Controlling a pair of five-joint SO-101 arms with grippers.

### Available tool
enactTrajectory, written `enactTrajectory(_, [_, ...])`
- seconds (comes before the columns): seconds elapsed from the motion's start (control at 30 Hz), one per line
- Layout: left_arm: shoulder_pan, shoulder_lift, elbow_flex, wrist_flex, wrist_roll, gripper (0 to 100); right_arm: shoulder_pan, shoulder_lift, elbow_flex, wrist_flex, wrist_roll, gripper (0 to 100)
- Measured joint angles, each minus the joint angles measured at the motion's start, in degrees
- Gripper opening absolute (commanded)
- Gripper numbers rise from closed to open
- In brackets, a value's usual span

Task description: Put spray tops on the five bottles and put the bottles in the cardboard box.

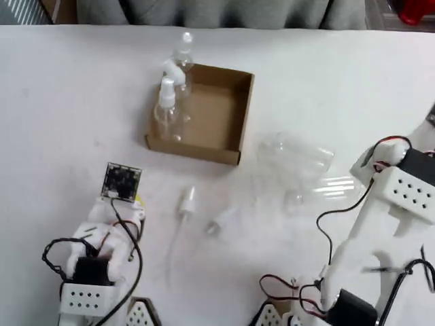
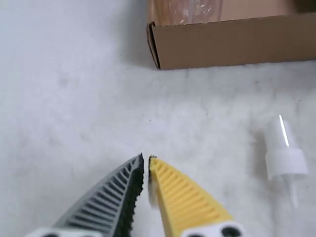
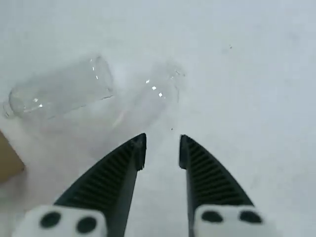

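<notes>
The cardboard box (image 1: 216, 117) stands open at the table's middle, and clear bottles with white spray tops (image 1: 168, 107) stand along its left wall. Uncapped clear bottles (image 1: 299, 161) lie on the table to the right of the box. Two loose spray tops lie in front of the box, one with a long tube (image 1: 185, 204) and a smaller one (image 1: 223, 219). My left gripper (image 2: 146, 161) is shut and holds nothing, low over the table short of the box corner (image 2: 158, 47), with a spray top (image 2: 283, 152) beside it. My right gripper (image 3: 162, 147) is open just short of two lying bottles (image 3: 59, 90) (image 3: 159, 94).
The left arm (image 1: 102, 261) sits at the table's front left and the right arm (image 1: 391, 217) at the front right, both trailing cables. White tabletop (image 1: 68, 102) spreads wide to the left of the box and behind it.
</notes>
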Motion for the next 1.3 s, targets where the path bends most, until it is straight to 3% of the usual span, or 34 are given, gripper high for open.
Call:
enactTrajectory(0.27, [0.0,0.0,0.0,0.0,0.0,2,-0.1,1.2,7.7,-9.4,-12.5,20.3])
enactTrajectory(0.5, [0.0,0.0,0.0,0.0,0.0,2,-2.5,1.1,10.5,-13.5,-23.7,29.4])
enactTrajectory(0.9, [0.0,0.0,0.0,0.0,0.0,2,-4.7,7.4,14.2,-24.4,-25.0,29.5])
enactTrajectory(1.3, [0.0,0.0,0.0,0.0,0.0,2,-5.0,22.9,4.6,-23.6,-25.0,29.4])
